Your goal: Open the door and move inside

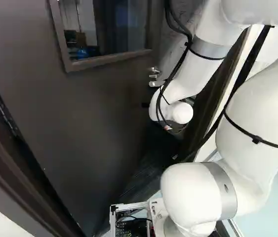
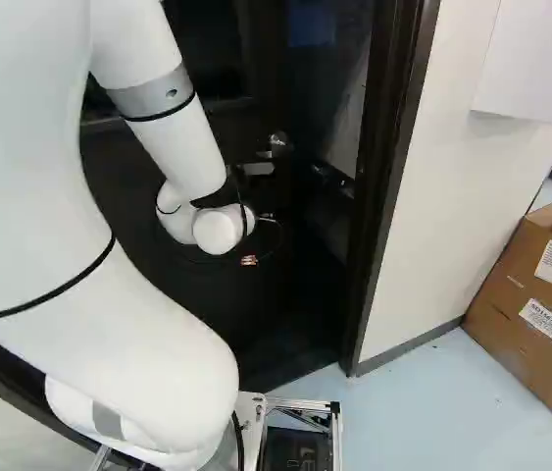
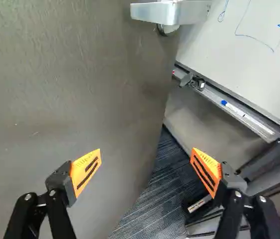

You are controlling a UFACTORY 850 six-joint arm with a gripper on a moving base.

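Door point(image 1: 94, 128): ajar, directly ahead of the gripper point(image 3: 146, 154). Treat as a heavy, rigid panel, probably slow to start and steady once swinging. Expect pads point(image 3: 86, 172) to slide on the door's flat face; do not attempt a pinch there. With fingers spread and empty, push close to the door's free edge for best leverage. Reserve any grip for the handle point(image 3: 154, 12), mounted on the door near that edge; likely hard, slick metal. Avoid wedging a finger past the door's edge, toward the carpet point(image 3: 149, 199) and whiteboard point(image 3: 249, 40) beyond the door. Note limits of view: handle cut off in the wrist view; latch at the door's edge not discernible; door nearly lost in darkness in the right base view.
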